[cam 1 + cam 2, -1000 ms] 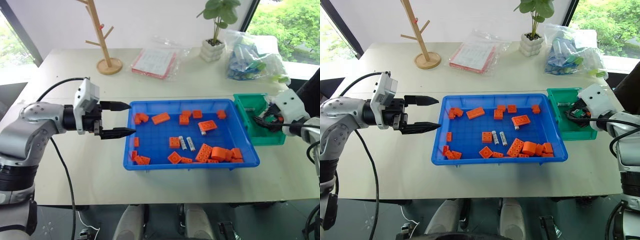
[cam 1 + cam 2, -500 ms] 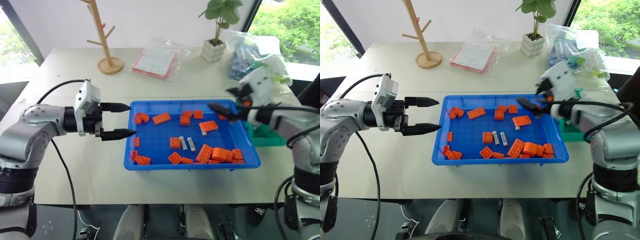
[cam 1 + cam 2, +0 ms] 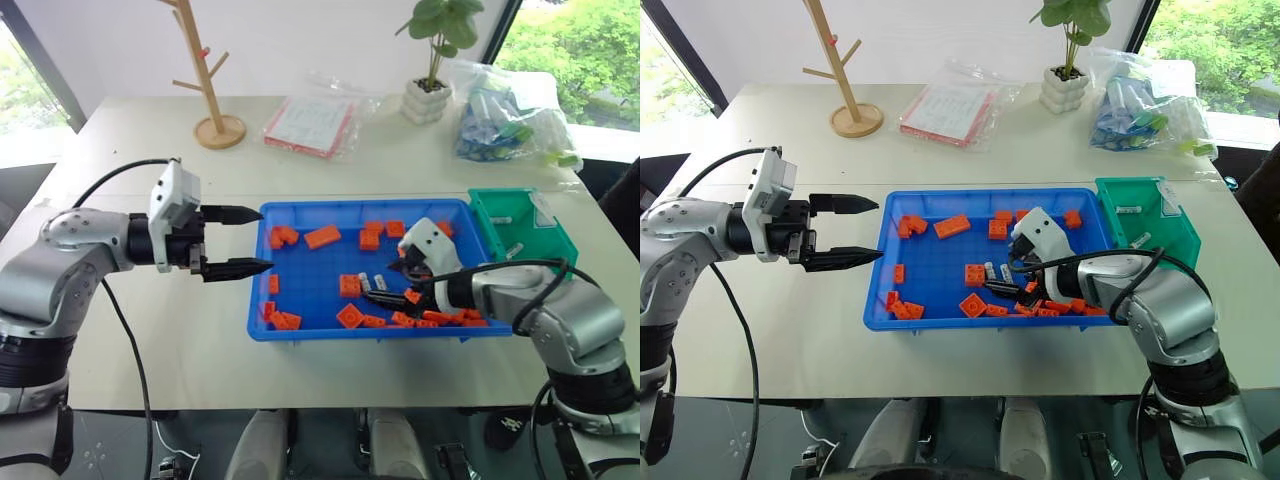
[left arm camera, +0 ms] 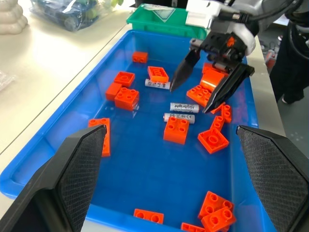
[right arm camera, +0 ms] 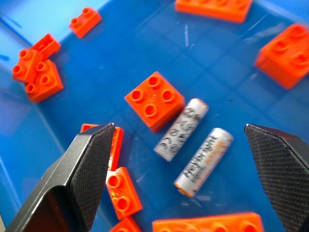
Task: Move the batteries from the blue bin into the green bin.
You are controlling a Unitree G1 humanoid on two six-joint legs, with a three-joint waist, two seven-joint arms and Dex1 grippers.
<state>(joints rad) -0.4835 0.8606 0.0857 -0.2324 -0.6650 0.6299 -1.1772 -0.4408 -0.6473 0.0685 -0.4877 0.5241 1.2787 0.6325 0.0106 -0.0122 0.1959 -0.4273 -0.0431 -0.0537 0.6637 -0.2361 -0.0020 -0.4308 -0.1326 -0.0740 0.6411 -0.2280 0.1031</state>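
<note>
Hovering over wide shallow bright blue plastic bin (image 3: 300, 330), right gripper (image 4: 207, 92) spread wide, black fingers apart, holding nothing, touching nothing. Two small silver-white cylinder batteries (image 5: 193, 145) lie side by side on bin floor between its fingertips, square orange toy brick (image 5: 154, 100) touching one at 10 o'clock. Small deep teal-green plastic bin (image 3: 520, 235) at 3 o'clock of blue bin, just beside. Left gripper (image 3: 240, 240) at 9 o'clock outside blue bin rim, fingers apart, empty.
</note>
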